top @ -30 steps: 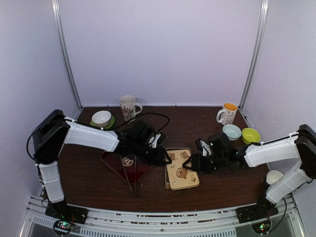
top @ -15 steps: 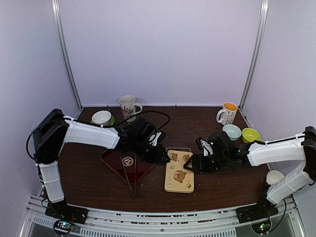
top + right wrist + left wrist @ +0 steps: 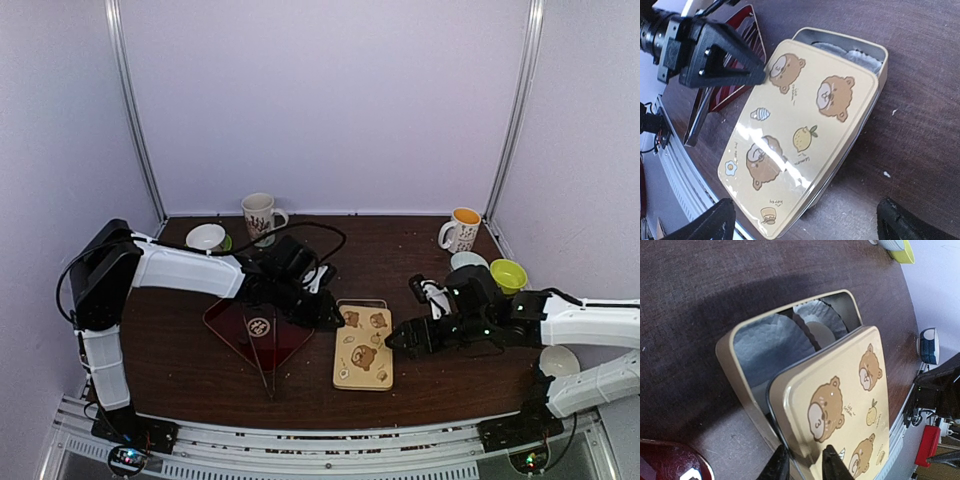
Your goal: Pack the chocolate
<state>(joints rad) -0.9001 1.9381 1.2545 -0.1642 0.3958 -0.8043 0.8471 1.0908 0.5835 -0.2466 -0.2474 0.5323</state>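
At the tin's (image 3: 747, 347) corner, the left gripper (image 3: 802, 467) pinches the lid (image 3: 840, 400), probably to seat it; the right gripper (image 3: 805, 222) gapes wide, empty.

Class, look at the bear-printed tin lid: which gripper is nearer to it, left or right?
Left. The left gripper pinches a corner of the tin lid between its fingers. The right gripper hangs open just off the lid's right side.

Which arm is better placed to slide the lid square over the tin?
Left. The left pincer pinches a corner of the lid, which lies askew and leaves one end of the tin uncovered. The right pincer is open beside the tin, holding nothing.
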